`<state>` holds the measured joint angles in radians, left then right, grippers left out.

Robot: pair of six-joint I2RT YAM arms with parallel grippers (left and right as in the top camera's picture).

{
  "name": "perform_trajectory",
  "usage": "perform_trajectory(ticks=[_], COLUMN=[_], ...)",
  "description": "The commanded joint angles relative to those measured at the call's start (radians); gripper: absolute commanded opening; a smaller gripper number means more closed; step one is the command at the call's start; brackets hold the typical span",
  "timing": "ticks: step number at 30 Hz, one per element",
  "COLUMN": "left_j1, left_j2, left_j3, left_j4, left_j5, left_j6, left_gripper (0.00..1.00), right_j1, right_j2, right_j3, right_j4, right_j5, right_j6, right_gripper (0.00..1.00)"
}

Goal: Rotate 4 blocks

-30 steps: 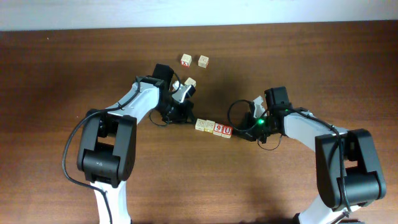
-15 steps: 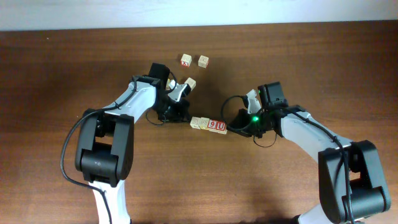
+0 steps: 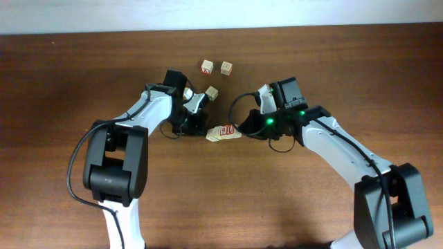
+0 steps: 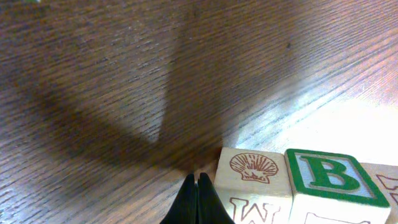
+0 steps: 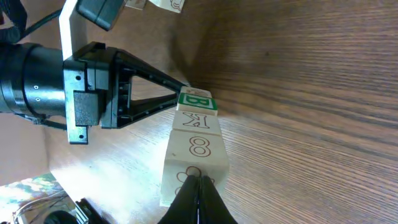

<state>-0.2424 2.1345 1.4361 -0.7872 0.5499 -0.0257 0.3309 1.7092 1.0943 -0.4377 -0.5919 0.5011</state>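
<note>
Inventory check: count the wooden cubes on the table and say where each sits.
7. Four make a row at mid-table; a pair, red-marked cube and its neighbour, lies farther back; a lone cube sits by the left arm. More may hide under the arms.

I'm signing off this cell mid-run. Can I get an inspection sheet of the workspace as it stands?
Surface: brown wood table.
Job's things: four blocks touching in one slanted row between the two tools.
Clutter: red-marked cube, second cube beside it, third cube by the left arm.
Grippers: left tool shut, tips at the shell block ending the row; right tool shut, tips at the opposite end block.
Cables: black left cable and right cable loop off the arms.
Surroundings: pale strip past the far edge; green light lit on the right arm.
</note>
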Motion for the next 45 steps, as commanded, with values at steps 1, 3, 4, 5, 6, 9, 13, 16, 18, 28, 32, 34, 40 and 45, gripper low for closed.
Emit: perform_trajectory(ticks=[1, 3, 4, 5, 6, 9, 13, 16, 18, 28, 32, 34, 40, 45], left_j1=[-0.032, -0.032, -0.032, -0.032, -0.032, -0.032, -0.031, 0.013, 0.122, 0.25, 0.25, 0.25, 0.25, 0.25], left_j2=[0.005, 0.005, 0.005, 0.005, 0.005, 0.005, 0.005, 0.005, 0.005, 0.005, 0.005, 0.005, -0.052, -0.315], left_j3=[0.003, 0.003, 0.003, 0.003, 0.003, 0.003, 0.003, 0.003, 0.003, 0.003, 0.003, 0.003, 0.04, 0.04], left_j4=[0.001, 0.001, 0.001, 0.001, 0.001, 0.002, 0.0, 0.005, 0.021, 0.091, 0.091, 0.091, 0.045, -0.022], left_j5=[0.146, 0.147, 0.147, 0.147, 0.147, 0.147, 0.154, 0.129, -0.042, -0.132, -0.132, -0.133, -0.233, -0.394], left_j6=[0.011, 0.011, 0.011, 0.011, 0.011, 0.011, 0.011, -0.001, -0.127, -0.213, -0.212, -0.212, -0.205, -0.11], left_gripper=[0.0, 0.0, 0.0, 0.0, 0.0, 0.0, 0.0, 0.0, 0.0, 0.0, 0.0, 0.0, 0.0, 0.07], right_j1=[0.035, 0.036, 0.043, 0.056, 0.063, 0.08, 0.088, 0.088, 0.088, 0.088, 0.088, 0.088, 0.034, -0.052], right_j2=[0.002, 0.003, 0.003, 0.003, 0.003, 0.004, 0.018, 0.018, 0.018, 0.013, -0.01, -0.05, -0.168, -0.168], right_j3=[0.011, 0.011, 0.011, 0.011, 0.011, 0.011, 0.011, 0.011, 0.012, 0.064, 0.075, 0.075, 0.075, 0.079], right_j4=[0.012, 0.032, 0.043, 0.058, 0.06, 0.102, 0.107, 0.107, 0.121, 0.117, 0.112, 0.107, 0.028, -0.112], right_j5=[-0.019, -0.015, -0.012, -0.005, 0.002, 0.008, 0.035, 0.044, 0.043, -0.019, -0.037, -0.036, -0.032, 0.105], right_j6=[0.01, 0.025, 0.031, 0.032, 0.039, 0.044, 0.062, 0.066, 0.066, 0.061, 0.061, 0.057, -0.019, -0.151], right_gripper=[0.04, 0.04, 0.04, 0.04, 0.04, 0.04, 0.04, 0.04, 0.04, 0.04, 0.04, 0.04, 0.04, 0.05])
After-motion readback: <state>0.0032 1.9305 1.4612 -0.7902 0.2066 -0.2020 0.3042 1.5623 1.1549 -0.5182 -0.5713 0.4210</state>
